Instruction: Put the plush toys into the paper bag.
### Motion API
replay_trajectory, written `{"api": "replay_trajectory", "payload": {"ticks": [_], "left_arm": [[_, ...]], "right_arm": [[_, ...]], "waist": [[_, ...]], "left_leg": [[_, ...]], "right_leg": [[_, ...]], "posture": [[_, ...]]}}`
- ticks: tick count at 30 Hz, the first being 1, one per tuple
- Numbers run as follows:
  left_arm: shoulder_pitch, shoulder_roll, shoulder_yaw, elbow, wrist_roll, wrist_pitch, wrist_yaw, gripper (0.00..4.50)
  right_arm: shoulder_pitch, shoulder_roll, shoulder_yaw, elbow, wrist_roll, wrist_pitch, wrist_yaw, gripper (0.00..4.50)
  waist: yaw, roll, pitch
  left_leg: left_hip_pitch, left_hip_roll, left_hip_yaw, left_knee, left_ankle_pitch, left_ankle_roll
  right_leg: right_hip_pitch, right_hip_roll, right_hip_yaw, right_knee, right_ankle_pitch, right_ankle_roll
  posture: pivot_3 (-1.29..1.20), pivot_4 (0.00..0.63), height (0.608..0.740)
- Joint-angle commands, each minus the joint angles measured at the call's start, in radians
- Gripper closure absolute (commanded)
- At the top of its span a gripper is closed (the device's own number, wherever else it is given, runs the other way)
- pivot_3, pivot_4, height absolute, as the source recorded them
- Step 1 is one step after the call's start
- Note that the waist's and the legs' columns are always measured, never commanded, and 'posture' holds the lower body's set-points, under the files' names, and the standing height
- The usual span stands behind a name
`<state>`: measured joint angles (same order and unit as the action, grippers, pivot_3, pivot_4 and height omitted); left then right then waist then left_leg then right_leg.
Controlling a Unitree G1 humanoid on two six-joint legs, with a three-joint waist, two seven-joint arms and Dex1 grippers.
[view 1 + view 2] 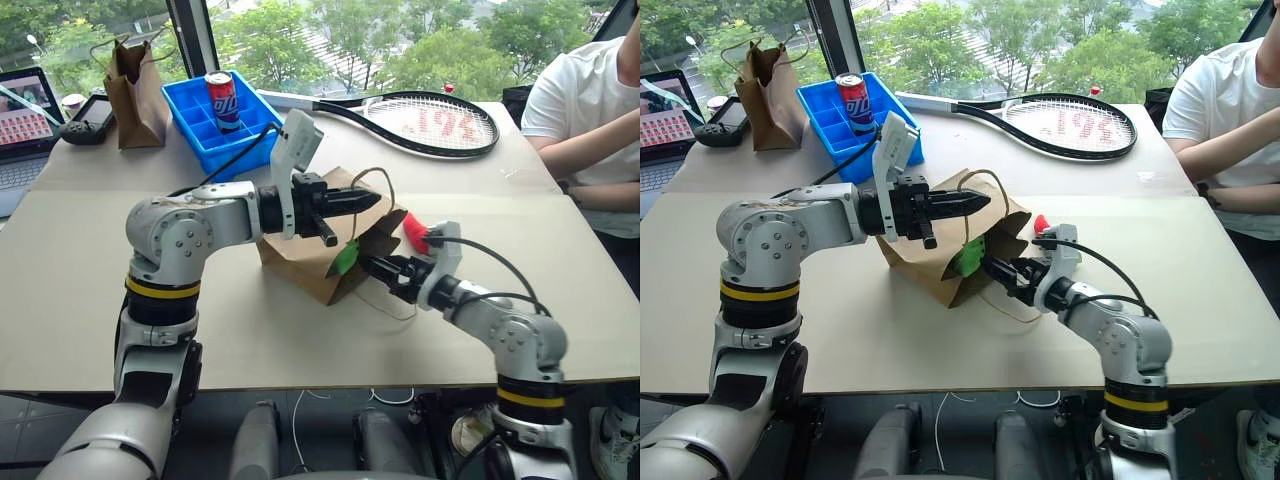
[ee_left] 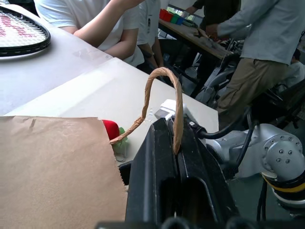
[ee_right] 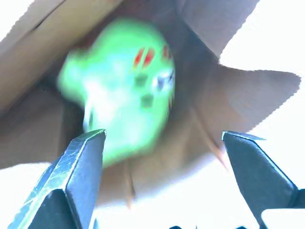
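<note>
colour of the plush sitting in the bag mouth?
Lime green, with small red and dark face marks: the round plush toy in the paper bag. Right wrist view shows it best.

A lime-green toy [image 3: 124,86] with red marks is seen in the tan paper bag [image 1: 305,262]; just right of the bag, a red toy [image 1: 415,233].

Bright daylight from the windows [image 1: 400,40], blown-out whites and blurred green toy [image 3: 124,86] up close
</note>
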<state>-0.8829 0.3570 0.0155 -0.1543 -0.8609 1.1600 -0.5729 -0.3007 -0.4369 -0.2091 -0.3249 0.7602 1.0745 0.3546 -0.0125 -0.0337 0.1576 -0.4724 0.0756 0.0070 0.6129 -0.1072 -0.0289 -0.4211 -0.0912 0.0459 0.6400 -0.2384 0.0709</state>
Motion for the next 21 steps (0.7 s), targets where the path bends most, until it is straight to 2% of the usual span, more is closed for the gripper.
{"api": "replay_trajectory", "payload": {"ticks": [1,3,5,12,15,21], "left_arm": [[-0.009,0.000,0.005,-0.009,0.007,-0.021,-0.008,4.50],[-0.009,0.000,0.004,-0.010,0.009,-0.021,-0.007,4.50],[-0.009,-0.002,0.005,-0.014,0.008,-0.019,-0.003,4.50],[-0.005,0.010,0.009,-0.025,0.010,-0.014,0.004,4.50],[-0.005,0.012,0.014,-0.028,0.010,-0.013,0.009,4.50],[-0.004,0.014,0.019,-0.029,0.010,-0.014,0.014,4.50]], "right_arm": [[-0.004,-0.126,-0.085,-0.025,0.018,-0.011,0.075,0.12],[-0.037,-0.158,-0.095,0.065,-0.052,-0.106,0.078,0.12],[-0.083,-0.180,-0.048,0.187,-0.158,-0.232,0.088,0.12],[-0.245,-0.130,0.137,0.642,-0.426,-0.549,0.146,0.12],[-0.262,-0.108,0.133,0.728,-0.435,-0.586,0.179,0.79],[-0.209,-0.149,0.079,0.607,-0.387,-0.528,0.243,2.90]], "waist": [[0.001,0.000,0.000],[-0.001,0.000,0.000],[-0.005,0.000,0.000],[-0.009,0.000,0.000],[-0.001,0.000,0.000],[0.001,0.000,0.000]], "left_leg": [[0.000,0.000,0.000,0.000,0.000,0.000],[0.000,0.000,0.000,0.000,0.000,0.000],[0.001,0.000,0.000,0.000,0.000,0.000],[0.003,-0.001,-0.001,0.000,0.000,0.000],[0.002,-0.003,-0.001,-0.002,0.000,0.000],[0.002,-0.006,-0.002,-0.002,0.000,0.000]], "right_leg": [[0.000,0.000,0.000,0.000,0.000,0.000],[0.000,0.000,0.000,0.000,0.000,0.000],[0.000,0.001,0.001,0.000,0.000,0.000],[0.000,0.001,0.003,-0.001,0.000,0.001],[0.000,0.001,0.004,0.000,-0.001,0.001],[0.002,0.000,0.006,-0.001,-0.001,0.003]], "posture": [[0.00,0.150,0.740],[0.00,0.150,0.740],[0.00,0.150,0.740],[0.00,0.150,0.740],[0.00,0.150,0.740],[0.00,0.150,0.740]]}}
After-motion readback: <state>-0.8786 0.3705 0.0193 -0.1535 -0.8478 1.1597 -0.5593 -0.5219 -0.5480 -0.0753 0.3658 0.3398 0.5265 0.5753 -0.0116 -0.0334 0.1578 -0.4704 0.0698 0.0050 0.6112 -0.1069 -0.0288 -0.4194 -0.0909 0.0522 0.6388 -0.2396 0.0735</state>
